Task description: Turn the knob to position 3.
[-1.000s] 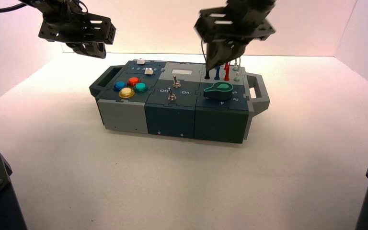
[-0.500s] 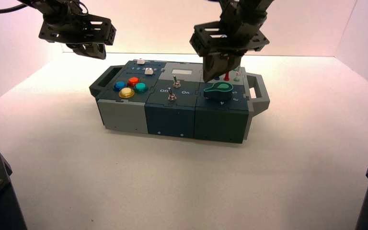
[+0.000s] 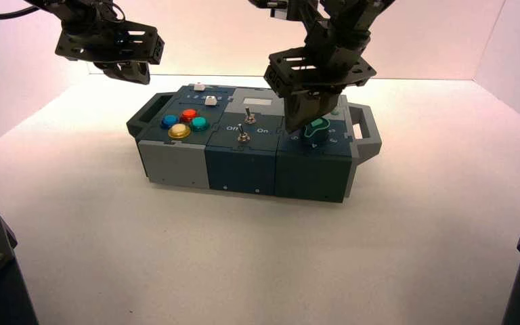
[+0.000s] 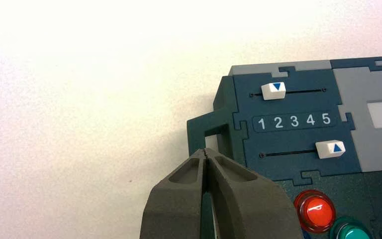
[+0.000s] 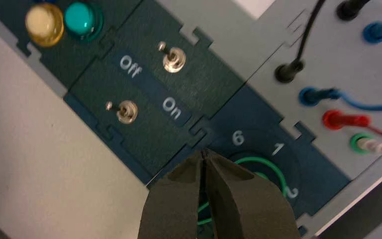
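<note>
The green knob [image 3: 319,124] sits at the right end of the box [image 3: 244,166]. My right gripper [image 3: 303,120] hangs just over the knob with its fingers pressed together and nothing between them, covering the knob's left part. In the right wrist view the shut right gripper [image 5: 205,152] hides most of the knob [image 5: 258,163]. Only a green rim shows there, with the numerals 6 [image 5: 237,137], 1 [image 5: 277,148] and 2 [image 5: 291,192] around it. Position 3 is out of that view. My left gripper [image 3: 130,69] is shut and held high over the box's back left.
Two metal toggle switches [image 5: 173,59] [image 5: 127,111] flank the Off/On lettering beside the knob. Black, blue, red and green wire plugs [image 5: 335,119] stand behind it. Two white sliders [image 4: 273,90] [image 4: 330,149] and coloured push buttons [image 3: 188,115] lie at the left end. Handles [image 3: 366,128] stick out at both ends.
My right gripper has come down and forward from above the wire plugs onto the knob, now covering its left part. The left arm has not moved.
</note>
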Controlling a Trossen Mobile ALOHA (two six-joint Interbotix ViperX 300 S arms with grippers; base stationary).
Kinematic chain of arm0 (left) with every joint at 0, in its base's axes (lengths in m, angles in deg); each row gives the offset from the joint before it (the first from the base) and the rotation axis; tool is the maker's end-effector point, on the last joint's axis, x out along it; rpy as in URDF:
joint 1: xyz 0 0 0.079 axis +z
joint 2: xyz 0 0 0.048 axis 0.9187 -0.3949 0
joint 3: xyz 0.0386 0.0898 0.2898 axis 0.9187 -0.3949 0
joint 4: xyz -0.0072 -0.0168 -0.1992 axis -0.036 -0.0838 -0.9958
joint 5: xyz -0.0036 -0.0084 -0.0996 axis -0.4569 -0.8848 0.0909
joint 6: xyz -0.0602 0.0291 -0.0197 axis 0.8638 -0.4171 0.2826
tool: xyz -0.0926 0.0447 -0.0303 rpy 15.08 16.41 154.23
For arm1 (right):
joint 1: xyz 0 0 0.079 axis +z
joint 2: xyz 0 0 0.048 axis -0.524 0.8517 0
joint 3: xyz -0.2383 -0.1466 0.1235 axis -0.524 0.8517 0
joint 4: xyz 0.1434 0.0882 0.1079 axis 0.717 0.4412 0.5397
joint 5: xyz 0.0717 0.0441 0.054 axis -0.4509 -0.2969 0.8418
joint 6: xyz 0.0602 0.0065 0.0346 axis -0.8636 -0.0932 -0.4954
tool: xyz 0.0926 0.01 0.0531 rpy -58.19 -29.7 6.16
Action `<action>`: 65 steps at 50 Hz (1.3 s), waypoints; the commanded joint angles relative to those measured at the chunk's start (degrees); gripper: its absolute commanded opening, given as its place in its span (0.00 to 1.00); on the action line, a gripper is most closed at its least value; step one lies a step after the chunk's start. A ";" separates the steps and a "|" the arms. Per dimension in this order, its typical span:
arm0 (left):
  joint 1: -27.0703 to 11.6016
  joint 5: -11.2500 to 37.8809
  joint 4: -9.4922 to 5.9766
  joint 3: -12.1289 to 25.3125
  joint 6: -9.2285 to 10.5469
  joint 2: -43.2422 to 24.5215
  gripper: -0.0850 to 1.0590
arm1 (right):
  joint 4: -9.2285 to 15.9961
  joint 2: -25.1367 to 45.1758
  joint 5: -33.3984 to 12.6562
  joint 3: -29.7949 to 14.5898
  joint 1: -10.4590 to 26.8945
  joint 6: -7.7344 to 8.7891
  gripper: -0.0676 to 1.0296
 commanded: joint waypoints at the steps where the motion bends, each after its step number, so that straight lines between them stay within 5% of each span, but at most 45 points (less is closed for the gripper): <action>1: -0.09 -0.26 0.18 1.49 -0.09 0.62 0.05 | 0.35 -1.41 0.00 0.18 0.09 -0.09 0.04; 65: -0.18 0.18 0.18 1.67 -0.09 0.62 0.05 | 1.23 -8.09 0.00 6.77 -0.09 -0.70 0.04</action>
